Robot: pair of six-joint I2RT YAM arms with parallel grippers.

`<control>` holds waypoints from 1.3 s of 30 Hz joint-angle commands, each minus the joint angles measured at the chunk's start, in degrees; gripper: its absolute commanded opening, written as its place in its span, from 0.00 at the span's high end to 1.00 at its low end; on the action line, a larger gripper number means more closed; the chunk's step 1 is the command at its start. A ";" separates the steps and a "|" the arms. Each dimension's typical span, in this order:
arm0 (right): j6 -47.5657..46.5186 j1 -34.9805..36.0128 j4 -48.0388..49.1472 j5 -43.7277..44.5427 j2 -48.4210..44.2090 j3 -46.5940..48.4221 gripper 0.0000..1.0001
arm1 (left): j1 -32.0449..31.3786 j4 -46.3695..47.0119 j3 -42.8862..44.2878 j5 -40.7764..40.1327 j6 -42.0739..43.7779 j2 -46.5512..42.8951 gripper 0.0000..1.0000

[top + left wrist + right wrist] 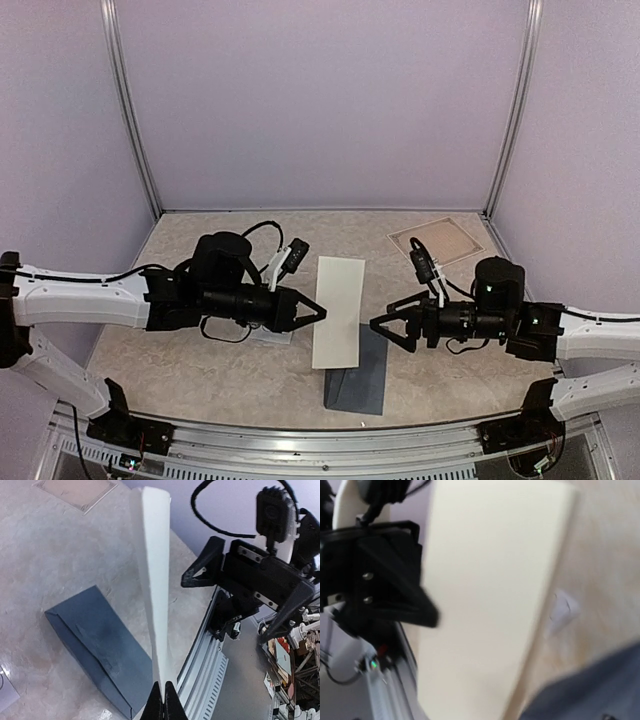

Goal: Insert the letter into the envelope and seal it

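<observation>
The letter (pixel 338 312) is a long cream sheet. My left gripper (pixel 318 312) is shut on its left edge and holds it above the table. In the left wrist view the closed fingertips (pixel 163 700) pinch the sheet (pixel 155 580), seen edge-on. The envelope (pixel 358 376) lies flat on the table, dark slate blue-grey, under the letter's near end; it also shows in the left wrist view (pixel 95 640). My right gripper (pixel 386 331) is open and empty, just right of the letter. In the right wrist view the letter (pixel 490 605) fills the middle of the frame and my own fingers do not show.
A tan square mat (pixel 440 240) lies at the back right. A small white sheet (pixel 268 336) lies under my left arm. The metal frame rail (pixel 330 440) runs along the near edge. Purple walls enclose the table.
</observation>
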 commanded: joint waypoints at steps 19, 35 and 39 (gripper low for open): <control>-10.97 -4.55 9.85 -19.35 5.47 13.98 1.00 | -1.47 -1.70 8.08 14.05 10.08 -3.65 0.93; -41.67 -1.69 10.98 7.02 6.88 15.81 1.00 | 15.49 0.39 0.83 10.38 -34.89 -12.75 0.23; -48.52 1.41 12.47 6.04 9.54 16.55 1.00 | 16.62 -0.95 1.15 11.87 -41.35 -12.62 0.19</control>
